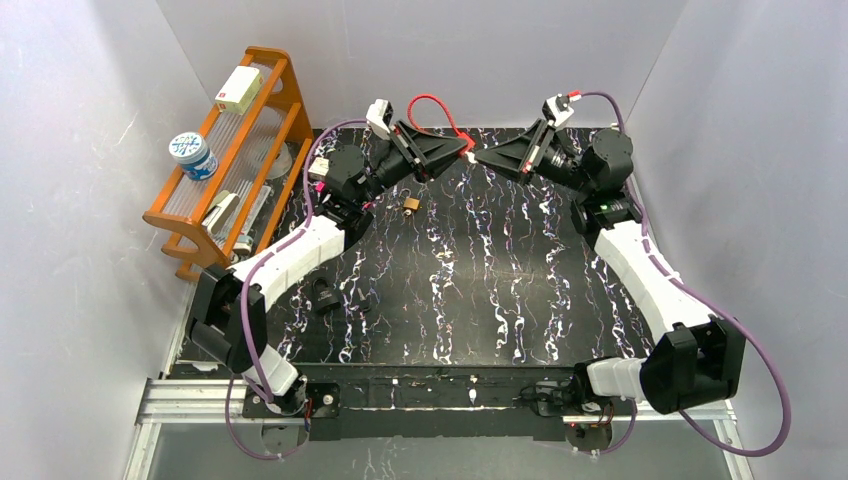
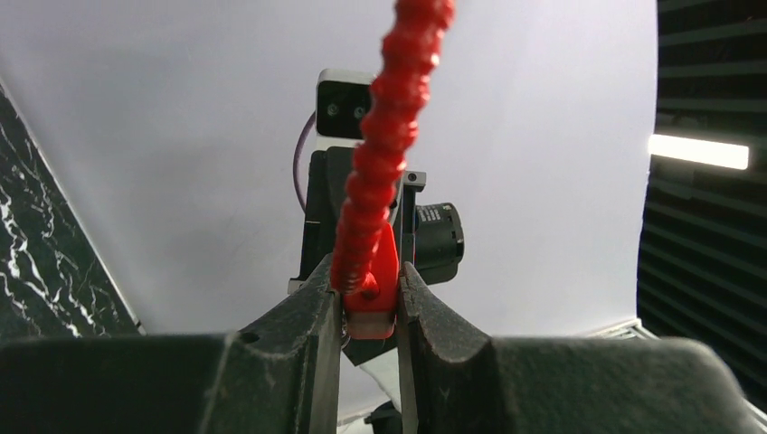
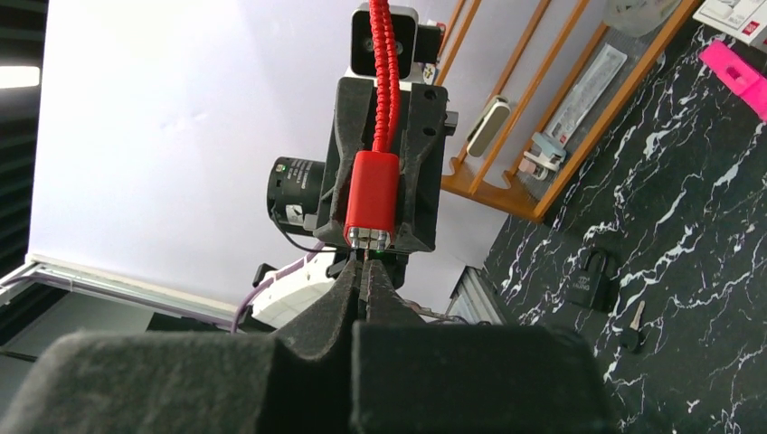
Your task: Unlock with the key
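Over marbled table point(image 1: 480, 290), red lock point(image 3: 371, 203) runs left-right, metal end rightward.

Red cable lock point(image 3: 371, 203) aloft, its ribbed cable looping away.

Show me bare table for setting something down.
Free: the wide centre of the table, between brass padlock, right arm and near edge. Crowded: the left, around the black padlock beside the left arm and rack.
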Controlling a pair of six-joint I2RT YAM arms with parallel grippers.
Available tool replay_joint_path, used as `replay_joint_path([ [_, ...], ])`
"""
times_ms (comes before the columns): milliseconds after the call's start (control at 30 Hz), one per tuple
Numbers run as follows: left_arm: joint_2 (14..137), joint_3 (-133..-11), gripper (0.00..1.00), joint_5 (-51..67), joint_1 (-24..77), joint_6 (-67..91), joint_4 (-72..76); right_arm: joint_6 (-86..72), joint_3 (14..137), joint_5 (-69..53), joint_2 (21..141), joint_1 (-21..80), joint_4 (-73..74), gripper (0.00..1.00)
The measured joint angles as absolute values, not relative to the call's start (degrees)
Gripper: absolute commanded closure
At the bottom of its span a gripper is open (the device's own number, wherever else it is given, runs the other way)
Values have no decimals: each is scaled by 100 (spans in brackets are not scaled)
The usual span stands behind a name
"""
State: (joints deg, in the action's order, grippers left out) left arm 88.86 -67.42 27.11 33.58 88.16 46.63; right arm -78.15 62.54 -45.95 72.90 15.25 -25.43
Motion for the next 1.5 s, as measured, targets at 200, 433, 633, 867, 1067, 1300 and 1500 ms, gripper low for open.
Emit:
replay_joint_path([
  [200,8862,-6744,100,2506,3264,8842,4696,-7662,6611,-4416,7566,1660,-2318,99],
  [433,8864,-6740,100,2484,3242,8635,4552,-7397,6960,-4222,7666,1715,-1472,99],
  [633,8864,-6735,100,2377,3236,8272,4351,-7155,7443,-4104,7843,1739,-408,99],
  [867,8884,-6735,100,2333,3236,8106,4119,-7334,7402,-4064,7913,1732,-202,99],
  [1067,8884,-6737,100,2307,3236,7839,4016,-8674,6792,-4134,7900,1702,-1002,99],
  [1300,8884,-6737,100,2331,3238,7408,4169,-10536,6156,-4147,7865,1715,-2071,99],
  [1500,8888,-6790,100,2342,3236,7098,4982,-11585,6145,-3931,7778,1881,-2550,99],
])
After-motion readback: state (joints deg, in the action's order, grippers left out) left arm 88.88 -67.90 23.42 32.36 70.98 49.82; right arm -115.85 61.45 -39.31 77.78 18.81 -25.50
